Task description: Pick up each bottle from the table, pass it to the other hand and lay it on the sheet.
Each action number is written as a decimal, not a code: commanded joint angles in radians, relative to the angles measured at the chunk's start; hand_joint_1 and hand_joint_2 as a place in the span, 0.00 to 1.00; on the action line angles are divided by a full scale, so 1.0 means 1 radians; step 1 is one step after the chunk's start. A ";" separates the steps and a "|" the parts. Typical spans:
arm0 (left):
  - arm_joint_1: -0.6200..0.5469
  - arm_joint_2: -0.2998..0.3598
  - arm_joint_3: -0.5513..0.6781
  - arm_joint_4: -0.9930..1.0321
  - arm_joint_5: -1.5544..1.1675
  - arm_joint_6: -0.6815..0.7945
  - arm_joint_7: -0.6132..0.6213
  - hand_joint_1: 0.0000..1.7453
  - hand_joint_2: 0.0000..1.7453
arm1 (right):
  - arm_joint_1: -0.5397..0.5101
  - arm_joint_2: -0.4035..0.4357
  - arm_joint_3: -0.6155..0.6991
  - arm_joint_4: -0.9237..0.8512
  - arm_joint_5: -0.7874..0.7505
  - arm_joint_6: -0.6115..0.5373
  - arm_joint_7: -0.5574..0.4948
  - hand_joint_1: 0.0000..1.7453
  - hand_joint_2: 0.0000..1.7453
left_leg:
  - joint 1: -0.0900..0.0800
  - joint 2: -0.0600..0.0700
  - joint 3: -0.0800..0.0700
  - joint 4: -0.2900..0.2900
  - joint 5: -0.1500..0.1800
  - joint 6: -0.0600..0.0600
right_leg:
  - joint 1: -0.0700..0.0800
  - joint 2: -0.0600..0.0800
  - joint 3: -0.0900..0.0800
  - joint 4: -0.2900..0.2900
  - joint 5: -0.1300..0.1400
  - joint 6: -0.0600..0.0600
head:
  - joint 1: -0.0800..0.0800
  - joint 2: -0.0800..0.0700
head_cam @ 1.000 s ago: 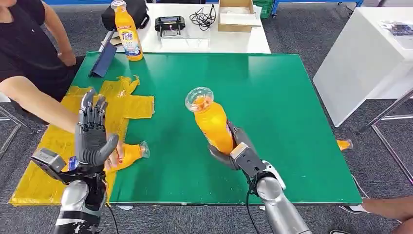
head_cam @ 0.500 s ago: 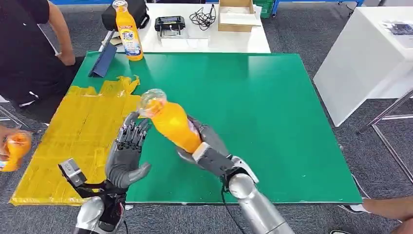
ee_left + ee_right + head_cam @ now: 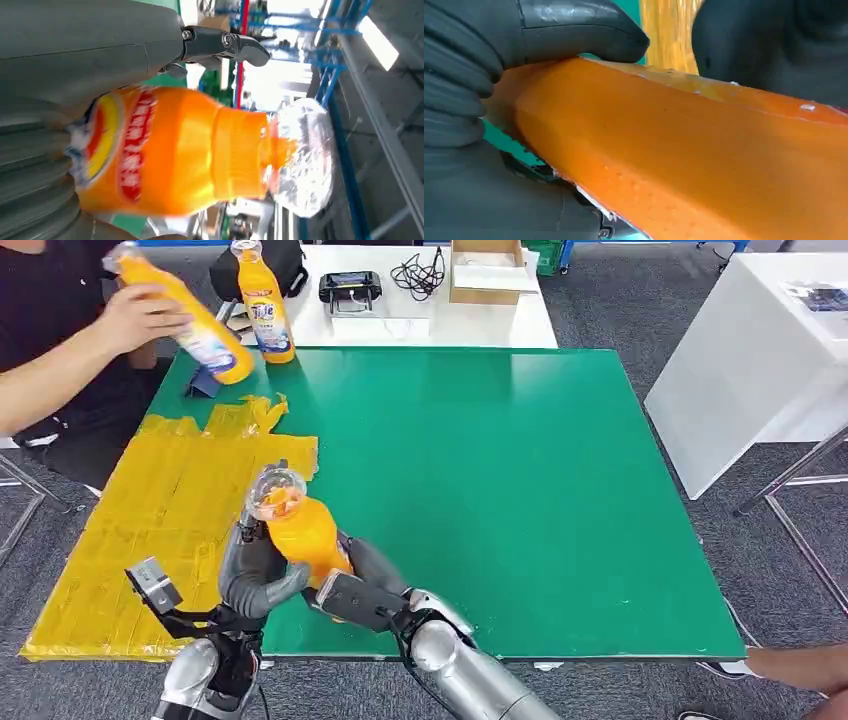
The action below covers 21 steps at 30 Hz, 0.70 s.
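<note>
Orange bottle (image 3: 303,532), base hidden, gripped by fingers of both left hand (image 3: 252,572) and right hand (image 3: 360,590).

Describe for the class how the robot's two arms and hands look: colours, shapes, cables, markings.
Both arms are silver metal tubes. The left robot hand is grey with darker segmented fingers, a black cable trails below it, and a small grey box juts from the wrist. The right robot hand has a dark grey casing and a thick smooth thumb. No markings are legible.
</note>
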 commanded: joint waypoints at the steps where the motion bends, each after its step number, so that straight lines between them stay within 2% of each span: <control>1: -0.089 -0.011 -0.051 0.103 -0.046 0.035 0.013 0.00 1.00 | -0.086 0.003 0.301 0.079 -0.071 -0.016 0.022 1.00 1.00 | -0.004 -0.005 0.003 -0.004 0.002 0.003 | -0.003 -0.006 0.003 -0.001 -0.001 0.002 | 0.000 0.000; 7: -0.140 0.027 -0.088 0.169 -0.214 0.117 0.028 0.01 1.00 | -0.113 0.003 0.371 0.038 -0.115 -0.034 0.037 1.00 1.00 | -0.002 -0.004 0.002 -0.002 0.001 0.002 | -0.002 -0.004 0.002 0.000 -0.001 0.001 | 0.000 0.000; 8: -0.151 0.038 -0.090 0.197 -0.227 0.110 0.026 0.97 1.00 | -0.119 0.003 0.371 0.042 -0.117 -0.034 0.037 1.00 1.00 | -0.003 -0.005 0.002 -0.003 0.002 0.003 | -0.003 -0.006 0.002 0.000 -0.001 0.002 | 0.001 0.000; 9: -0.154 0.044 -0.091 0.208 -0.232 0.101 0.021 1.00 1.00 | -0.122 0.003 0.368 0.047 -0.119 -0.034 0.037 1.00 1.00 | -0.002 -0.004 0.002 -0.002 0.001 0.002 | -0.002 -0.005 0.002 0.000 -0.001 0.001 | 0.000 0.000; 21: -0.145 0.054 -0.098 0.224 -0.248 0.051 0.004 1.00 1.00 | -0.128 0.003 0.354 0.064 -0.128 -0.036 0.014 1.00 1.00 | -0.002 -0.003 0.002 -0.002 0.001 0.002 | -0.002 -0.004 0.002 0.000 -0.001 0.001 | 0.001 0.000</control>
